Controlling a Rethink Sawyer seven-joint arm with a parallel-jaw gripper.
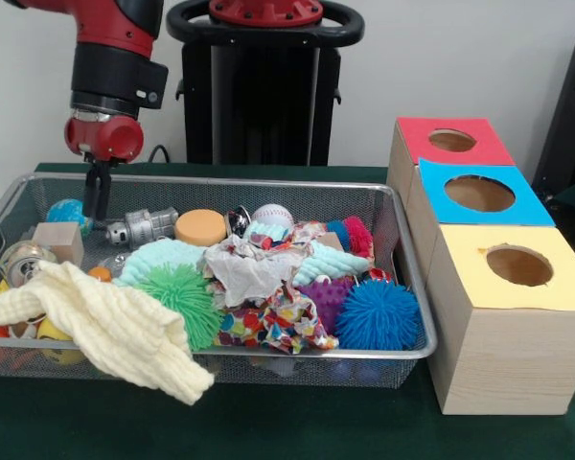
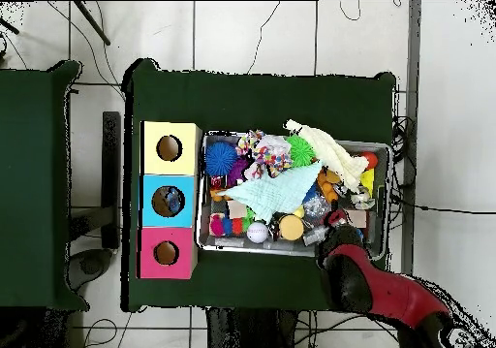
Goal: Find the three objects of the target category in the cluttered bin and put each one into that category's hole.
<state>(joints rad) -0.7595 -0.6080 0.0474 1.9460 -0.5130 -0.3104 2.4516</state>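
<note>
Hand: dark two-fingered hand (image 1: pixel 97 196) below the red and black arm (image 1: pixel 115 77); fingers close together, reaching down inside the far part of the basket towards the worktop's left edge in the front view; whether anything is gripped cannot be told.
Basket: wide, shallow silver wire-mesh basket (image 1: pixel 407 264) with a thick metal rim, on the dark green worktop (image 1: pixel 297 422), filling most of its middle; heaped with clutter.
Target pieces: see-through crinkly plastic piece with blue and white marks in the basket, just beside the hand and near the orange sponge disc.
Blue hole: round hole in the blue card panel (image 1: pixel 480 194) of a pale wooden box, middle of three boxes in a row near the worktop's right edge in the front view, just beside the basket.
Other boxes: red-panelled box (image 1: pixel 451 140) towards the far edge, yellow-panelled box (image 1: pixel 518 265) towards the near edge.
Cloths: pale yellow knitted cloth (image 1: pixel 115 331) draped over the basket's near rim; pale green cloth (image 2: pixel 276 191) across the middle; patterned multicolour cloth (image 1: pixel 268 316) beside it.
Balls: green spiky rubber ball (image 1: pixel 182 297) and blue spiky rubber ball (image 1: pixel 378 314) near the near rim; purple spiky ball (image 1: pixel 326 292) between them; white baseball (image 1: pixel 272 217) by the far rim.
Other items: orange round sponge disc (image 1: pixel 200 227), silver metal can (image 1: pixel 144 228) just beside the hand, small wooden block (image 1: pixel 59 241).
</note>
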